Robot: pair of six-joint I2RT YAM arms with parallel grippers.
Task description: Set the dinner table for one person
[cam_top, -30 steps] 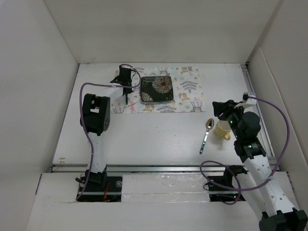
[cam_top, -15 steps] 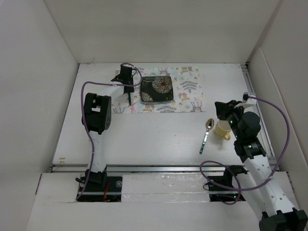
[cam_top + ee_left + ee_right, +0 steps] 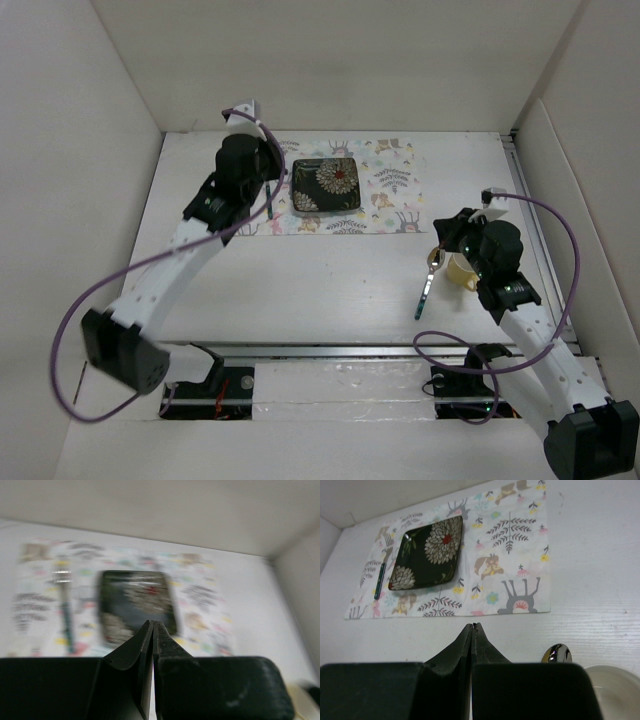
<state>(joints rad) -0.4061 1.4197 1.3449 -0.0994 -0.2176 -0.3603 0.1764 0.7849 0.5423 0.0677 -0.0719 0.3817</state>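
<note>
On the white dinner table lies a patterned placemat with a dark floral square plate on it. A fork lies on the mat left of the plate. My left gripper hangs shut and empty above the mat's left part; its view is blurred, with the plate and fork ahead. My right gripper is shut on nothing, well above the table near the spoon's bowl. The spoon lies on the table beside a yellow cup.
White walls close in the table on the left, far and right sides. A metal rail runs along the near edge by the arm bases. The cup's rim sits close to my right wrist.
My left arm has unfolded and lifted away from the fork, which stays on the mat. Both grippers have closed. The right gripper has shifted slightly toward the spoon.
</note>
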